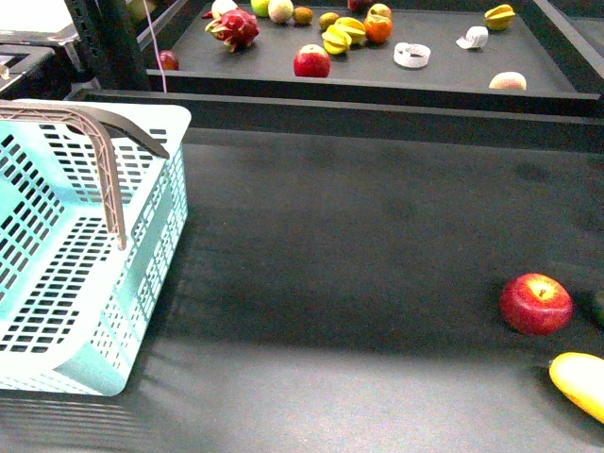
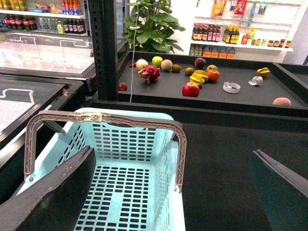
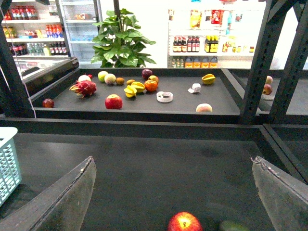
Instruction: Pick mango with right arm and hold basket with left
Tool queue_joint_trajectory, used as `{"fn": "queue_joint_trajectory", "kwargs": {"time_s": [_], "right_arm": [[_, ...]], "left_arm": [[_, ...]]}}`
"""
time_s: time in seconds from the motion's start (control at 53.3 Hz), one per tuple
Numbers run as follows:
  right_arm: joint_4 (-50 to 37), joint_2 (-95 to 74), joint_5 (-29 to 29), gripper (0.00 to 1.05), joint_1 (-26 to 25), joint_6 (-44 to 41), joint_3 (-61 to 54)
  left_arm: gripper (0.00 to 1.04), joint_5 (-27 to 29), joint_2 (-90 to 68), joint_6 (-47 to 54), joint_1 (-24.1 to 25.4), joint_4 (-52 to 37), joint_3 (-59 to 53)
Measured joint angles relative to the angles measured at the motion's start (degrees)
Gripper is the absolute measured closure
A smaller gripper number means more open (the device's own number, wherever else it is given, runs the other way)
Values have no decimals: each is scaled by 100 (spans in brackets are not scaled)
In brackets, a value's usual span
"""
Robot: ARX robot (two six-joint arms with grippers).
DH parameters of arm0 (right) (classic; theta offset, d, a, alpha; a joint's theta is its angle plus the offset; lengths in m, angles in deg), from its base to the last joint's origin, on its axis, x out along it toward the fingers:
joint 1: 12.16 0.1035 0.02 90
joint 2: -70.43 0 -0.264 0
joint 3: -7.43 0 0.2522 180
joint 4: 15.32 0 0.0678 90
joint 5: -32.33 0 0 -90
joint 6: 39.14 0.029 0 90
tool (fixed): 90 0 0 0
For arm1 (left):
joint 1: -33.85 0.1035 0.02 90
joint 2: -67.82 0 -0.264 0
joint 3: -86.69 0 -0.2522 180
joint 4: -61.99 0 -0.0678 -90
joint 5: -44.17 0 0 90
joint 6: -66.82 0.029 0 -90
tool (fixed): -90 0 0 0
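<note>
The left hand (image 2: 173,151) hangs over the basket (image 2: 120,139), jaws parted wide, and the right hand (image 3: 172,161), likewise parted, sits well apart from it.

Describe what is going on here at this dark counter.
A two-armed robot appears to be at the start. Its left gripper hangs open over the light turquoise slotted plastic basket, not gripping it. Its right gripper is open above the dark surface near the round red apple. The plain yellow elongated mango lies untouched beside that apple.
</note>
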Motion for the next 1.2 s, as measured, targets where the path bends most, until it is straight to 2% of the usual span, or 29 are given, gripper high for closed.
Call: {"fn": "queue_joint_trajectory", "kwargs": {"time_s": [0.544,0.563,0.619,0.657,0.694,0.732,0.807,0.957,1.2], "right_arm": [[0,0,0,8,0,0,0],[0,0,0,8,0,0,0],[0,0,0,8,0,0,0],[0,0,-7,8,0,0,0],[0,0,-2,8,0,0,0],[0,0,0,8,0,0,0],[0,0,0,8,0,0,0],[0,0,0,8,0,0,0],[0,0,0,8,0,0,0]], "left_arm": [[6,9,0,0,-2,0,0],[6,251,-39,-42,-94,-50,-2],[6,1803,-420,-236,-601,-581,-2],[6,2625,-787,-304,-890,-933,-2],[6,3178,-1202,-400,-1069,-1272,0],[6,3467,-1652,-522,-1119,-1587,4],[6,3471,-2800,-901,-1099,-2330,37],[6,3027,-4955,-1567,-868,-3563,533],[6,2540,-7608,-2796,-461,-4413,1449]]}}
